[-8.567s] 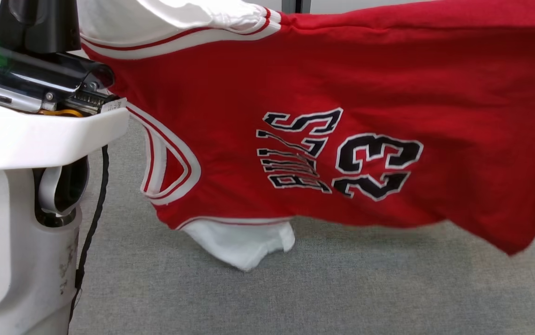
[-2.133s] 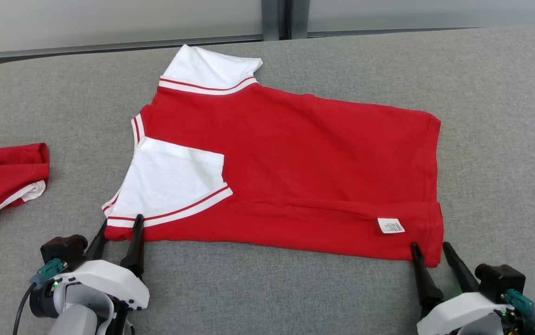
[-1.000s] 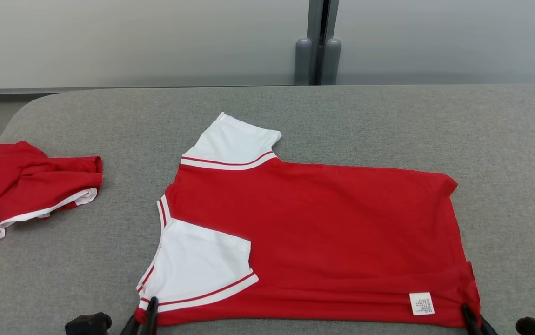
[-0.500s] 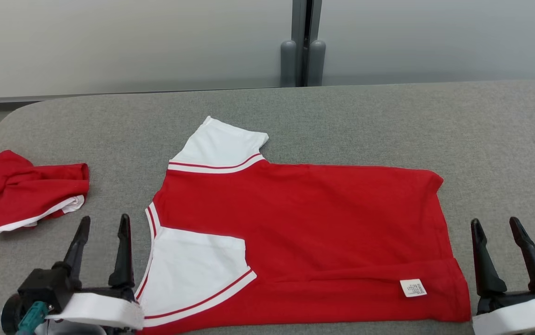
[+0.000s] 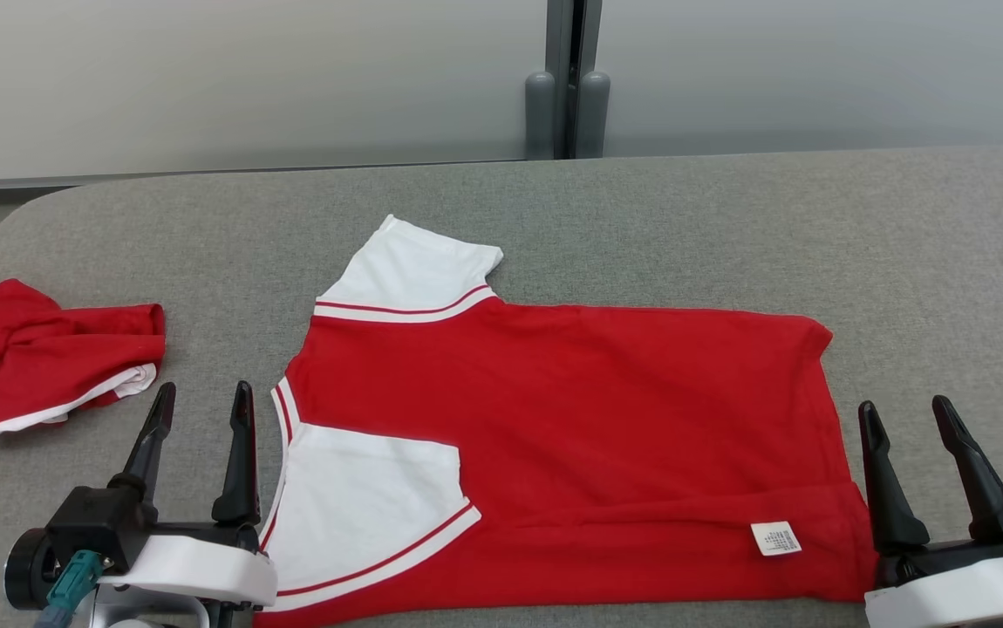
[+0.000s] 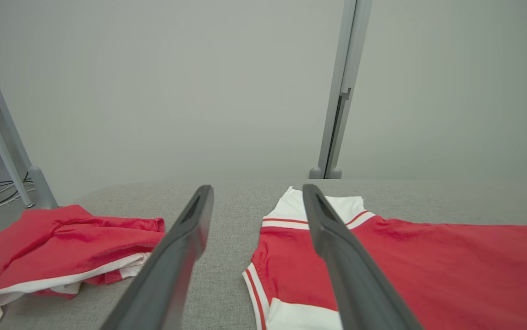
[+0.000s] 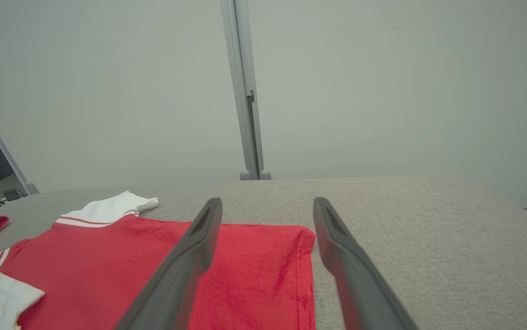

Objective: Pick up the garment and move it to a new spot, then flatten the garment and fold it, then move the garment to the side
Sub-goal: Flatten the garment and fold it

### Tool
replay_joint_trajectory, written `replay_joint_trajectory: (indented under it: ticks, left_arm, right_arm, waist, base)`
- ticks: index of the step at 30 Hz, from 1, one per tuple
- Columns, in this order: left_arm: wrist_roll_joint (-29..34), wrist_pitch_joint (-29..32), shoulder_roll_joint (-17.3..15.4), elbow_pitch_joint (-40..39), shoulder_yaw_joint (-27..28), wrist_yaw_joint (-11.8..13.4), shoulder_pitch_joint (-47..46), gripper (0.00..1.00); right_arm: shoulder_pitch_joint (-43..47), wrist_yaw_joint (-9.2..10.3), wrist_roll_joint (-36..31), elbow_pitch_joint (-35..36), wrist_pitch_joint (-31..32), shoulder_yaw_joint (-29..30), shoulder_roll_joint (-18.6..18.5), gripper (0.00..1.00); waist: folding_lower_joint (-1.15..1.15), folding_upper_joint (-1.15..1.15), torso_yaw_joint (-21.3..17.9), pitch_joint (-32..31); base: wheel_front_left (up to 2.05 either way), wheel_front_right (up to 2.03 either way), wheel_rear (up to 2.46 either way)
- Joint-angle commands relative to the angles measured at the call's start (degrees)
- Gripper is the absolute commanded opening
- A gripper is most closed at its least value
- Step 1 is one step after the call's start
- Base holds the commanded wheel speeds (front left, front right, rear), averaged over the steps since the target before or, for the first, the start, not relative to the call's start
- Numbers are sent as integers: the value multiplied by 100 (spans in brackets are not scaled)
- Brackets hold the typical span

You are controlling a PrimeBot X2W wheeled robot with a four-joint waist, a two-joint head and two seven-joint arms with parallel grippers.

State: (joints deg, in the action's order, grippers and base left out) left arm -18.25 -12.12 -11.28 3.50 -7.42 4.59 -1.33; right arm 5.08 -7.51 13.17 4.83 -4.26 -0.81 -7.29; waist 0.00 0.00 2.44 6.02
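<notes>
A grey padded table [image 5: 641,218] carries a red shirt [image 5: 571,419] lying flat in the middle, its long axis running left to right. The collar and white sleeves point to the robot's left and the hem to its right, and the near edge is folded over. The left wrist view takes in the collar end beside a crumpled red cloth [image 6: 62,247] at the table's left. The right wrist view looks over the hem. The left gripper [image 5: 205,390] sits just beside the collar, fingers wide apart and holding nothing. The right gripper [image 5: 903,406] is just beside the hem, spread too and empty. From the head, a small white label [image 5: 774,538] shows on the fold
</notes>
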Motion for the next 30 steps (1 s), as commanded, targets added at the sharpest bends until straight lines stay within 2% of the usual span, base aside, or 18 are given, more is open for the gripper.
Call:
replay_joint_trajectory:
  ticks: [1,8,13,15,19,21,30]
  left_arm:
    - [-26,-17,2,6,-13,18,19,100]
    - [-55,-40,32,92,-106,-67,-298,100]
    - [-141,84,67,596,-275,-379,-1197,100]
    - [-262,197,125,1105,-330,-607,-2004,100]
    - [-344,288,156,2010,-388,-844,-3107,100]
    - [-396,314,171,2221,-388,-883,-3364,100]
    - [-535,660,49,4322,-685,-1159,-5226,100]
  right_arm:
    - [47,4,19,21,6,14,-3,100]
    - [-51,4,40,36,35,63,4,100]
    - [-237,4,53,62,69,44,24,100]
    - [-453,3,43,83,116,-55,-3,100]
    - [-784,3,11,31,52,-164,-25,100]
    - [-870,3,15,21,21,-208,-20,100]
    - [-1361,3,100,-334,-255,-454,68,100]
  waist:
    - [0,0,28,35]
    - [0,0,83,204]
    - [0,0,55,586]
    - [0,0,-60,997]
    - [0,0,-293,1482]
    - [0,0,-368,1605]
    - [0,0,-840,2221]
  base:
    - [0,0,0]
    - [0,0,0]
    - [0,0,0]
    - [0,0,0]
    - [0,0,0]
    - [0,0,0]
    - [0,0,0]
